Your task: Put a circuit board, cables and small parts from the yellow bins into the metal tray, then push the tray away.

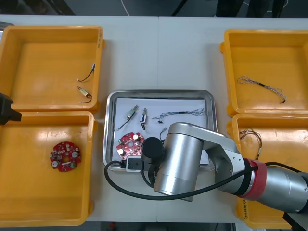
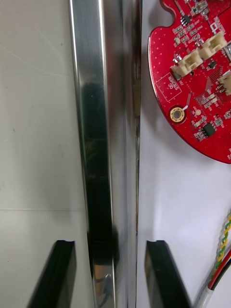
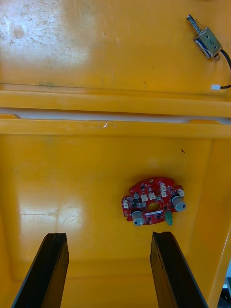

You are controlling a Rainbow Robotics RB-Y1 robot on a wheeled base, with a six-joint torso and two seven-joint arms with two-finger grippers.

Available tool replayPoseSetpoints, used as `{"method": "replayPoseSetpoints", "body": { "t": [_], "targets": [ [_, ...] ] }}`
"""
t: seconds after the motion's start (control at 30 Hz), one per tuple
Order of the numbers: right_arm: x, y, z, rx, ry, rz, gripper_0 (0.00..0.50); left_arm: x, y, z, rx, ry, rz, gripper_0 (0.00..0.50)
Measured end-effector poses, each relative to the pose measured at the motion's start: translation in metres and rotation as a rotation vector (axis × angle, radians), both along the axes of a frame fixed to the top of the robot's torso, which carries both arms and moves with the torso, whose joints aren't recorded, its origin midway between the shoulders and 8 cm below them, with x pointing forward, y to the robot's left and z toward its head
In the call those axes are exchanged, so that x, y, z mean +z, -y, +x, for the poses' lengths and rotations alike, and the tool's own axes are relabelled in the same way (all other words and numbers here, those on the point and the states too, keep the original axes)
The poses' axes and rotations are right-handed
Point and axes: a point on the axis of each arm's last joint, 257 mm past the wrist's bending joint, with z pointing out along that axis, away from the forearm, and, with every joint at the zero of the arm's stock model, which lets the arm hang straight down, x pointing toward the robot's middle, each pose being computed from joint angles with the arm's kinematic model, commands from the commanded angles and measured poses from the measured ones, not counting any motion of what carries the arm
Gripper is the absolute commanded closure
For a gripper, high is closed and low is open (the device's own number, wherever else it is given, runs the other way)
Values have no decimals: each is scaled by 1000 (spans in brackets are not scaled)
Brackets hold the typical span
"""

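Note:
The metal tray (image 1: 208, 103), white inside, holds a round red circuit board (image 1: 131, 144), two small metal parts (image 1: 132, 113) and a black cable (image 1: 183, 114). My right gripper (image 1: 134, 164) is at the tray's near rim, by the board. In the right wrist view its black fingers (image 2: 162, 274) stand on either side of the shiny rim (image 2: 96, 144), not yet shut on it, with the board (image 2: 197, 82) just inside and a red and yellow cable (image 2: 224, 250) beside it. My left gripper (image 3: 109, 269) hangs open over the near left bin, above a second board (image 3: 153, 208).
Yellow bins (image 1: 29, 192) flank the tray, two per side. The far left bin holds a small metal part (image 1: 85, 91) and a black cable (image 1: 86, 73). Both right bins hold cables (image 1: 262, 85). The right arm's silver body (image 1: 178, 163) covers the tray's near right corner.

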Motion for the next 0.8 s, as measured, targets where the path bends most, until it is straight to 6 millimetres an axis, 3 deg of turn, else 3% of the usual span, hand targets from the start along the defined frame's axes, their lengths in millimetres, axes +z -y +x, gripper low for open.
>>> {"method": "replayPoseSetpoints", "body": {
  "t": [0.03, 0.13, 0.8],
  "targets": [
    [0, 0, 0, 0, 0, 0, 430, 0, 0, 0, 0, 0, 0, 0],
    [0, 0, 0, -1, 0, 0, 500, 0, 0, 0, 0, 0, 0, 0],
    [9, -8, 19, 15, 65, 49, 500, 0, 0, 0, 0, 0, 0, 0]
  ]
}}
